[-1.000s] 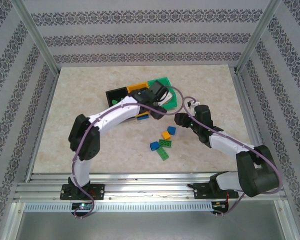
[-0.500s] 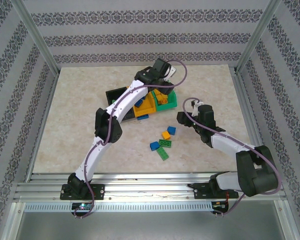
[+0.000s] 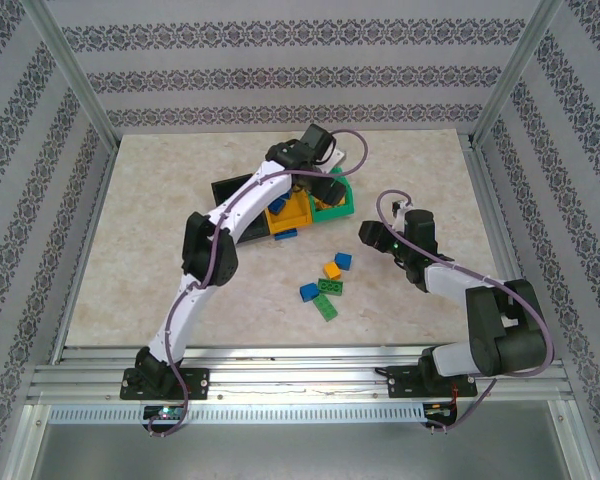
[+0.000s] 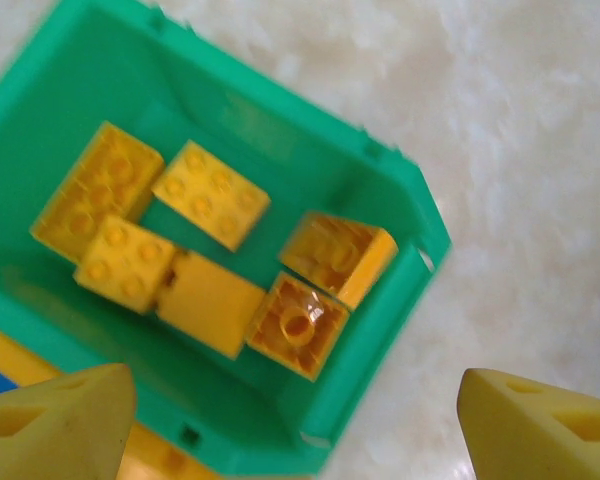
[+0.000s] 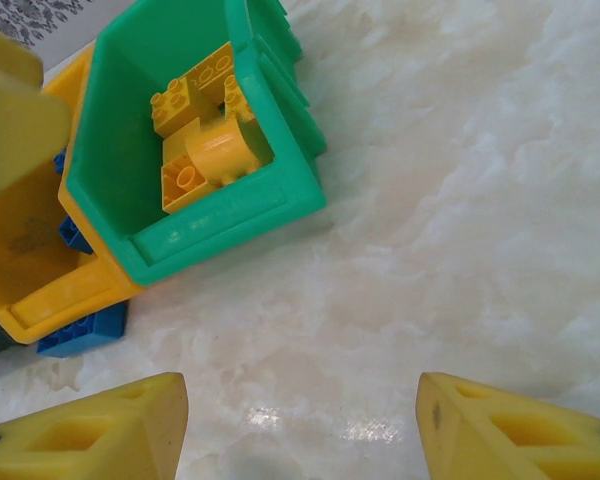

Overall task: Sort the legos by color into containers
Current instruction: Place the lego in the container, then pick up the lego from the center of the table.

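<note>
Left gripper and right gripper both spread, both empty; orange-yellow bricks sit in the green bin.

Top view: three joined open plastic bins run roughly left to right mid-table: black bin, orange-yellow bin, green bin. Left gripper above the green bin, right gripper near its right side. Five loose studded bricks, blue, orange and green, lie on the marble table nearer the arms.
Left wrist: the green bin's long axis slants upper left to lower right. About six orange-yellow bricks inside, two showing hollow undersides. Fingers wide apart, nothing between.
Right wrist: fingers apart over the table. Blue bricks in the orange-yellow bin; one blue brick outside, just beside it.
</note>
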Robot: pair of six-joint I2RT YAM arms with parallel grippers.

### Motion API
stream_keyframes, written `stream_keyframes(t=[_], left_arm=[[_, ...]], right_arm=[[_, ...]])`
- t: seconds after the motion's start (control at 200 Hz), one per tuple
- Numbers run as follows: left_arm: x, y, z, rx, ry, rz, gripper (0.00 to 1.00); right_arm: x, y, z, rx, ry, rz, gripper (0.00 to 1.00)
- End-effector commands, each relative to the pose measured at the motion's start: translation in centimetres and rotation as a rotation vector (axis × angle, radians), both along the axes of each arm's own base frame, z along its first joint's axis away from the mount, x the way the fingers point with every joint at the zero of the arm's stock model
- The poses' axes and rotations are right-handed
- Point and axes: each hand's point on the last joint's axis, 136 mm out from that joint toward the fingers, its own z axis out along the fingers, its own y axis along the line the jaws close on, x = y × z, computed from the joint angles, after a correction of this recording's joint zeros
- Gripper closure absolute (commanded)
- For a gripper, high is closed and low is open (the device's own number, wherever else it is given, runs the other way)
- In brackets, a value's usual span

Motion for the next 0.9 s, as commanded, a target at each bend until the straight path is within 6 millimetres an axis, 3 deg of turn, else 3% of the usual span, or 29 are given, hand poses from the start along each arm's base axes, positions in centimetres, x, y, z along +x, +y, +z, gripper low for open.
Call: stream_keyframes(t=[0.0, 0.145, 0.2, 0.395, 0.645, 0.899], left_arm=[[-3.0, -1.5, 3.8, -0.102, -0.015, -0.059, 0.17], [-7.0, -2.2, 3.1, -0.126, -0.014, -0.122, 0.17], [-8.6, -1.9, 1.9, -0.144, 0.019, -0.131, 0.17], [-12.2, -1.4, -0.3, -0.204, 0.085, -0.151, 0.18], [-15.6, -1.2, -4.0, -0.207, 0.202, -0.164, 0.19], [-17.2, -1.9, -6.2, -0.18, 0.257, -0.195, 0.2]], right_arm=[[-0.1, 0.5, 0.3, 0.047, -0.015, 0.017, 0.38], [-0.1, 0.6, 0.1, 0.058, -0.006, 0.02, 0.38], [-0.1, 0.8, 0.0, 0.068, 0.0, 0.025, 0.38], [0.1, 1.2, -0.4, 0.098, 0.015, 0.038, 0.38], [0.3, 1.7, -1.0, 0.126, 0.042, 0.054, 0.37], [0.4, 1.9, -1.4, 0.136, 0.056, 0.059, 0.37]])
